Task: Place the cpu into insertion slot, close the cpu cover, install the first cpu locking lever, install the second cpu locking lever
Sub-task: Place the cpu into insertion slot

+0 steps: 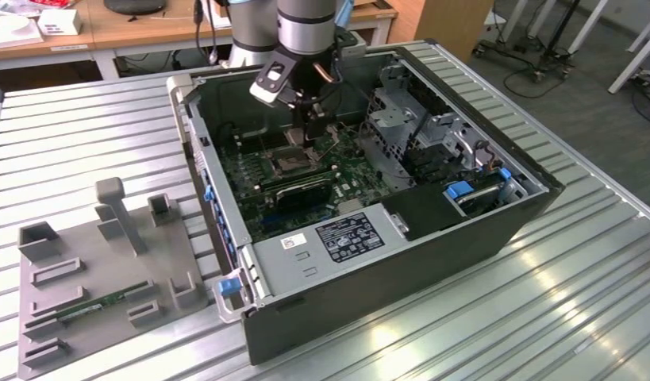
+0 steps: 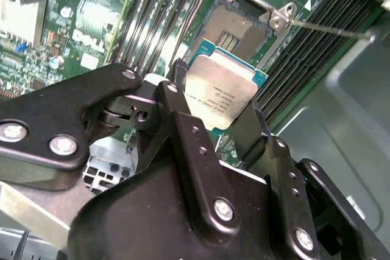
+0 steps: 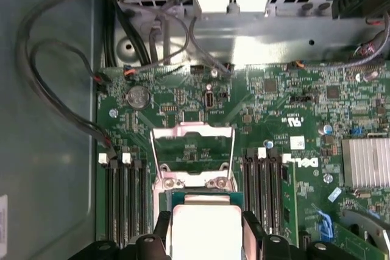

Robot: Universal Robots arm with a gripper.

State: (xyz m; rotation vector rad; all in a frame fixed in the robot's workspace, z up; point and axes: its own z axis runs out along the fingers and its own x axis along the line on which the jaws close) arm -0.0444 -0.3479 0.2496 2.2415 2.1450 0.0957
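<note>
Step one in hand: the gripper (image 3: 205,238) clamps the cpu (image 2: 222,92) by its edges, hovering just above the open socket (image 2: 234,28), cover (image 3: 192,130) raised. Seating it calls for square alignment and a gentle descent.

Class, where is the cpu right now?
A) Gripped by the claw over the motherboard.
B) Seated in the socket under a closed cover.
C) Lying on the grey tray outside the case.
A: in the second wrist view the cpu is clamped in the claw, and the first wrist view shows the cpu cover open.
</note>
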